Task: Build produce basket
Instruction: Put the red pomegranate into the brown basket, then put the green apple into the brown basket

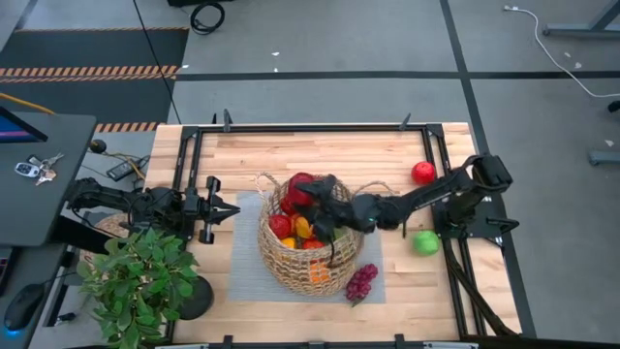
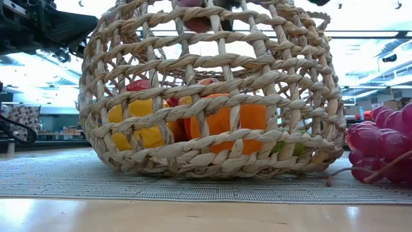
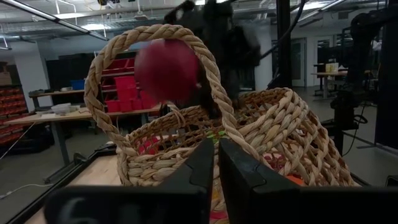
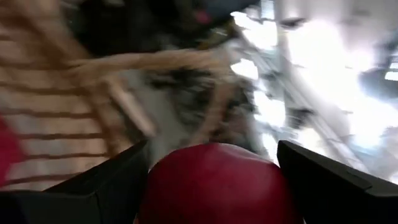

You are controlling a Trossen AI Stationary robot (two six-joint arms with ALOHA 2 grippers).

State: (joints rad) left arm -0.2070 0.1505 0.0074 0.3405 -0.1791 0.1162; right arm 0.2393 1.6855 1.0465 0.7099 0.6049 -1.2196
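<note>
Basket (image 1: 302,254) on grey mat (image 1: 246,281) mid-desk (image 1: 387,145), standing upright, mouth facing up. Right hand (image 1: 312,191) over rim, fingers spread wide around red apple (image 4: 214,183), carried high to clear handle (image 3: 155,37) before drop. Produce (image 2: 228,122) already piled inside: oranges, yellow pieces, reds. Grapes (image 1: 360,282) beside basket on mat; second red apple (image 1: 422,173) and green apple (image 1: 425,242) well apart, waiting near right arm. Left hand (image 1: 221,209) pressed together, empty, parked just beside basket.

One wicker basket (image 1: 302,254) sits on the mat. Two fruits lie loose on the table's right side: one red apple (image 1: 423,173) and one green apple (image 1: 425,242). One bunch of purple grapes (image 1: 360,282) lies near the basket.
</note>
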